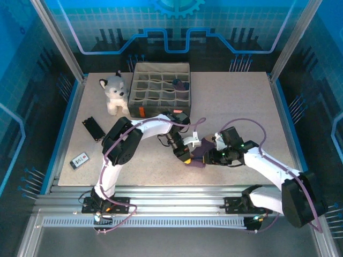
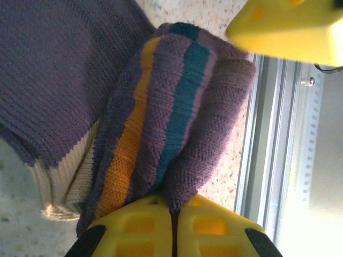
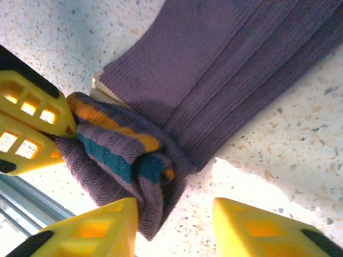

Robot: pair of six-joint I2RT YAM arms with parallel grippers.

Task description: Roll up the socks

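1. Clearly, the left gripper (image 2: 172,211) is clamped on the socks (image 2: 161,107), pinching their rolled striped end.
2. Opposite, the right gripper (image 3: 174,214) stands with jaws apart, the roll against one finger.
3. Both meet near the front edge of the speckled table (image 1: 230,101), with blue panels (image 1: 177,21) behind.

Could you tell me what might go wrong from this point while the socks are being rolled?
1. The right gripper stands open, so only the left gripper pinches the sock roll; it may spring loose.
2. The roll sits near the front edge of the table and could slip off.
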